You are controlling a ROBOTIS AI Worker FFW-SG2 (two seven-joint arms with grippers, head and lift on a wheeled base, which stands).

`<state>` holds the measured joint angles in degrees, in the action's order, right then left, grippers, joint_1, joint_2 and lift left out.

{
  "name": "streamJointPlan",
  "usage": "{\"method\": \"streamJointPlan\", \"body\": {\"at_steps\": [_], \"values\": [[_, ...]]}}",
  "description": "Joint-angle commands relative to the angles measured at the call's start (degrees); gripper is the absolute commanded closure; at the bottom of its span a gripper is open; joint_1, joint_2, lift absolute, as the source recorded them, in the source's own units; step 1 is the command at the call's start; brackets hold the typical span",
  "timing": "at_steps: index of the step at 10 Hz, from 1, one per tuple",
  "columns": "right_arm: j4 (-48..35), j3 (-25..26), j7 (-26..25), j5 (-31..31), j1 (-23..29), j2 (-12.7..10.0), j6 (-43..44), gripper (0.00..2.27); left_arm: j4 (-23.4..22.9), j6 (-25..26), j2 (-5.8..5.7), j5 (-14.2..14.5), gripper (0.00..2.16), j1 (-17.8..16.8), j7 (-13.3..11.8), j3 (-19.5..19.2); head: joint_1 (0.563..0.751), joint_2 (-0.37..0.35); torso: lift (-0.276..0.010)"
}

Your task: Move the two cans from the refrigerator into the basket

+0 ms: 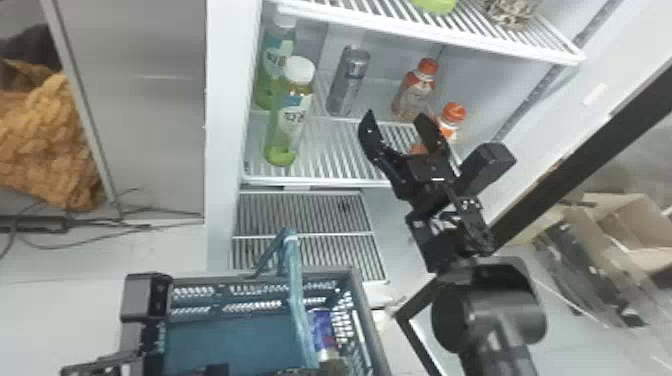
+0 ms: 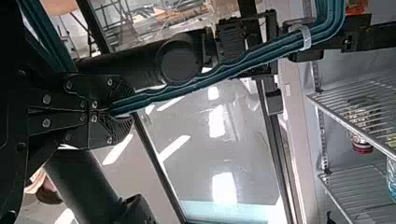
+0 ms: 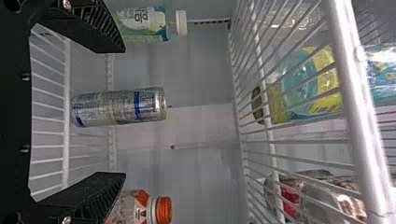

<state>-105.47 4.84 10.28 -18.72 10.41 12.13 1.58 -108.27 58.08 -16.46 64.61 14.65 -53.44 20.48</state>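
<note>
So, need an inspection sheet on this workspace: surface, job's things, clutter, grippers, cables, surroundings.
Surface: white wire shelf inside the refrigerator.
Job's things: silver can upright on that shelf; blue can in the basket.
Clutter: green bottles and orange-capped bottles flanking the silver can.
Grippers: right gripper open, clear of the can; left gripper shut on the basket handle.
Cables: loose on the floor, left side.
Surroundings: cardboard box right, orange-brown cloth left.

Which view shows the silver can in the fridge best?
The right wrist view: the can shows large, framed by the open right claw. The head view has it smaller, upright, right of two green bottles.
</note>
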Motion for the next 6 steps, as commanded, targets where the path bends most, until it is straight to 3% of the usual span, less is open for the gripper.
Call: {"method": "streamJointPlan", "body": {"at_steps": [1, 6], "values": [[3.03, -1.19, -0.09, -0.25, -2.68, 0.43, 0.81, 0.06, 0.06, -0.43, -0.15, 0.40, 1.19, -0.17, 0.00, 0.32, 0.695, -0.350, -0.276], [11.47, -5.19, -1.32, -0.93, -9.15, 1.05, 2.50, 0.08, 0.49, -1.13, -0.32, 1.09, 1.19, -0.45, 0.00, 1.00, 0.695, -0.350, -0.276]]}}
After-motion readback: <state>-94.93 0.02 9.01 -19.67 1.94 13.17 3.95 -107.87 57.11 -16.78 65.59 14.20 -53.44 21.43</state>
